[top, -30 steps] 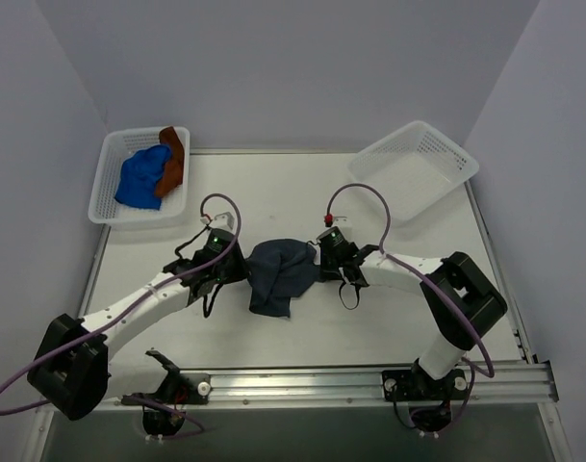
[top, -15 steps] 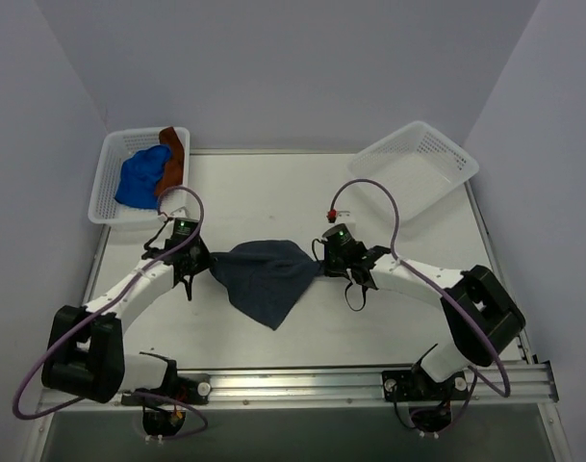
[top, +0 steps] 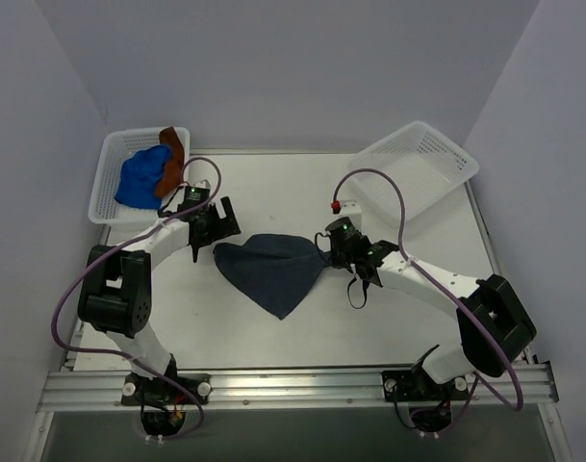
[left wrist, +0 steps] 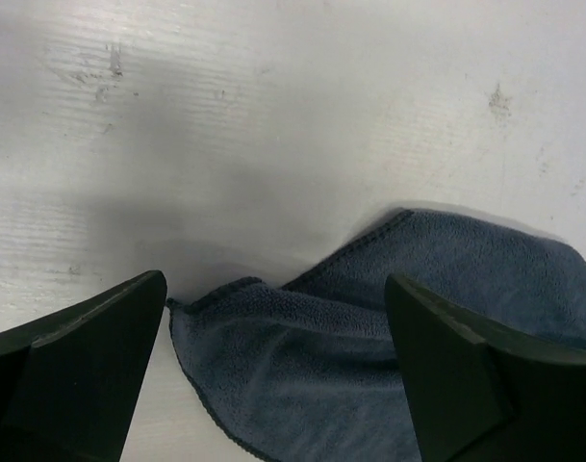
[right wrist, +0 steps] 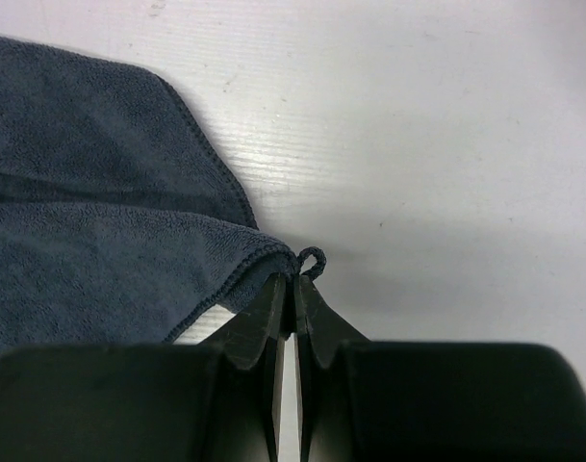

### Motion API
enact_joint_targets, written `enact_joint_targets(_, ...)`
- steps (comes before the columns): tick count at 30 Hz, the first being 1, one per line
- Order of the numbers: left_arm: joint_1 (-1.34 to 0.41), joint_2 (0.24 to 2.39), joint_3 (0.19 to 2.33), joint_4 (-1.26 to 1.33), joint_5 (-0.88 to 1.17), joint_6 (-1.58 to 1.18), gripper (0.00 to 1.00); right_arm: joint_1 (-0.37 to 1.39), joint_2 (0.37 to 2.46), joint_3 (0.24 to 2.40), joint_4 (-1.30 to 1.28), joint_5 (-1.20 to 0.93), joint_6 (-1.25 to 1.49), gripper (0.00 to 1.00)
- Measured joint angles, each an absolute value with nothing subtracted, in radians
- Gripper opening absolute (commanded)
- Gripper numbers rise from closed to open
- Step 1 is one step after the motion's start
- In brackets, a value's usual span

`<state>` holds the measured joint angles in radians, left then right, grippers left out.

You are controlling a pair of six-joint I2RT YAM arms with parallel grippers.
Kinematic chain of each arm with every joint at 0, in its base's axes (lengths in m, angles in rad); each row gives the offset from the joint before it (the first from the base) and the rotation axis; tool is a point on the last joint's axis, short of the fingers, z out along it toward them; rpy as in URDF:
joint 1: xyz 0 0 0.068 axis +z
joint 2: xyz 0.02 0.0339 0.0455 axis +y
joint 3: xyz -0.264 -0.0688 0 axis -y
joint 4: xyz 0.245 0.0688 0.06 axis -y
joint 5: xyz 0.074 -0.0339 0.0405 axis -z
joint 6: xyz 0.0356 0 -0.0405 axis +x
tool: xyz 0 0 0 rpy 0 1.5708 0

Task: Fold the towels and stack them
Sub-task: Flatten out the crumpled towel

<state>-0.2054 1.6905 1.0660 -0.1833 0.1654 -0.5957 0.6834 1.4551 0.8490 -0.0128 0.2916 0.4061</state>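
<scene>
A dark grey towel (top: 273, 271) lies spread in a rough triangle on the white table (top: 273, 192). My right gripper (top: 327, 252) is shut on its right corner; in the right wrist view the fingertips (right wrist: 294, 281) pinch the hem of the towel (right wrist: 90, 241) just below its small loop. My left gripper (top: 224, 227) stands open just behind the towel's left corner. In the left wrist view that corner of the towel (left wrist: 389, 327) lies loose between the wide-apart fingers (left wrist: 81, 366), untouched. A bright blue towel (top: 139, 178) and a rust-brown towel (top: 172, 159) lie crumpled in the left basket.
A white mesh basket (top: 106, 197) stands at the back left of the table. A second white mesh basket (top: 418, 166) stands tilted at the back right with nothing in it. Purple cables loop above both arms.
My left gripper has let go of the towel's left corner and opened, drawing back toward the left basket. The towel has spread wider and lower. The right gripper stays shut on its corner.
</scene>
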Motion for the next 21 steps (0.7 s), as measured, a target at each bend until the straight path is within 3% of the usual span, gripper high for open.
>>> enact_joint_targets(5,-0.292,1.575,1.007,-0.242,0.125,-0.573,0.94,0.683,1.468,0.849,-0.023,0.3,0.407,0.0)
enact_joint_targets(14,-0.802,1.129,0.809,-0.324,0.033,-0.55,0.94,0.681,1.505,0.847,-0.033,0.303,0.417,0.0)
enact_joint_targets(20,-0.975,1.179,0.75,-0.356,-0.037,-0.583,0.94,0.674,1.523,0.834,-0.024,0.288,0.418,0.0)
enact_joint_targets(21,-0.995,1.216,0.756,-0.361,-0.052,-0.588,1.0,0.673,1.525,0.832,-0.022,0.283,0.419,0.0)
